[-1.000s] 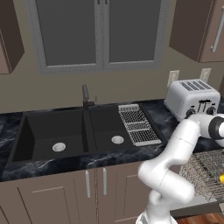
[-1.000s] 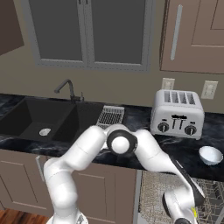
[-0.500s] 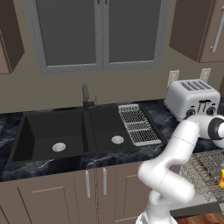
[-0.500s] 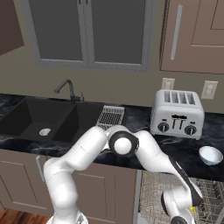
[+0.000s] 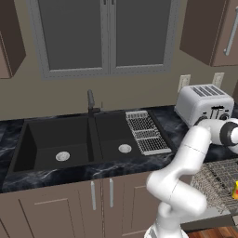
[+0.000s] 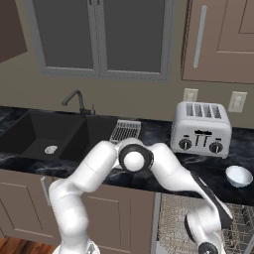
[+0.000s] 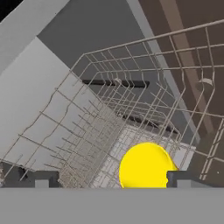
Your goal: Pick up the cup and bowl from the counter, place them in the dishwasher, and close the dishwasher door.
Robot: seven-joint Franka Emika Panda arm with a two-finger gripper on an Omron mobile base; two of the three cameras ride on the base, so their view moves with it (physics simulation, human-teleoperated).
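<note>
Gripper (image 7: 107, 180) higher; cup (image 7: 146, 166) in rack (image 7: 100, 127)

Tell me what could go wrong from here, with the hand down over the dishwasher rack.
1. The yellow cup sits in the wire rack below the open fingertips; bumped here, it may catch on the tines and tip.
2. The white bowl waits on the counter near the toaster; the arm could bump either while lifting out.

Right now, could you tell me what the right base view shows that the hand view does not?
The right base view alone shows the white bowl on the counter beside the toaster. The hand view alone shows the yellow cup in the rack, below the open gripper fingertips. Both share the dishwasher's wire rack.
</note>
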